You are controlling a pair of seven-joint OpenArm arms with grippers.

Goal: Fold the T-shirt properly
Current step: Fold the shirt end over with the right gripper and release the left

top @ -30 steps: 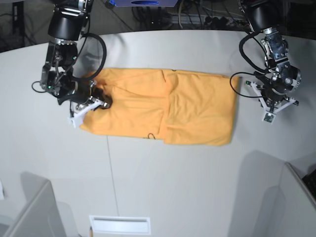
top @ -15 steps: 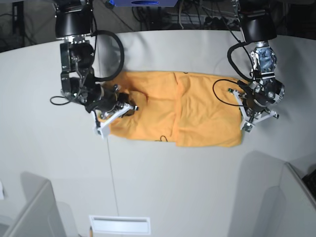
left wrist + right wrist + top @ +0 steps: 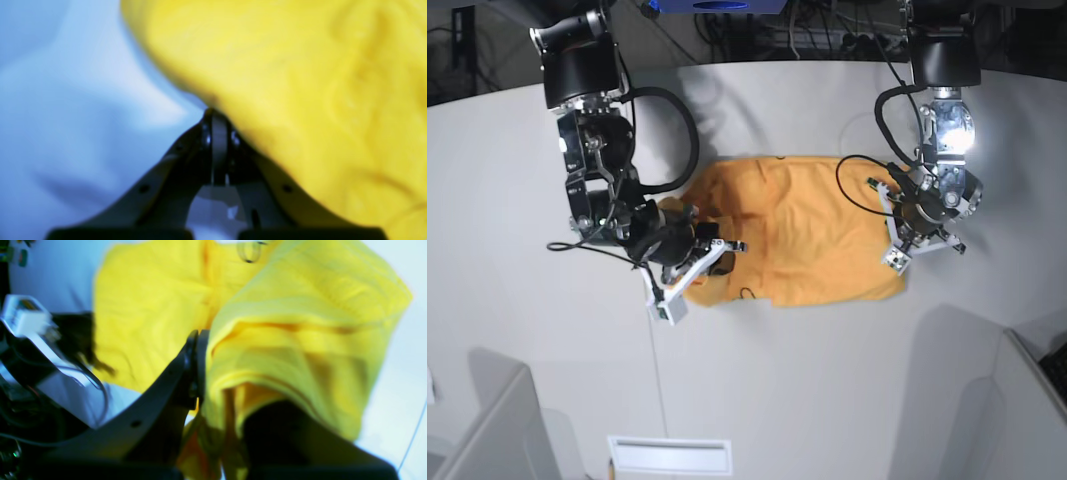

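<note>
While the left wrist view is badly blurred, the left gripper [image 3: 215, 133] shows its jaws together at 6 o'clock, the T-shirt [image 3: 300, 83] edge lying against the tips; whether fabric is actually pinched between them I cannot tell. White table [image 3: 66, 100] fills 9 o'clock.

Right wrist view: right gripper [image 3: 196, 363] is clamped on a bunched fold of the T-shirt [image 3: 300, 323], cloth draped over the jaw toward 3 o'clock, flatter fabric at 11 o'clock.

Base view: T-shirt [image 3: 807, 235] sits mid-table [image 3: 777, 380], crumpled at its 9 o'clock end. Right gripper [image 3: 712, 258] is at that end, left gripper [image 3: 907, 235] at the 3 o'clock hem.

Risks, as I judge them: thin cloth could slip from the pinch mid-carry, the fold could land crooked if the two arms travel unevenly, and bunched layers could trap wrinkles.

No containers in view.
</note>
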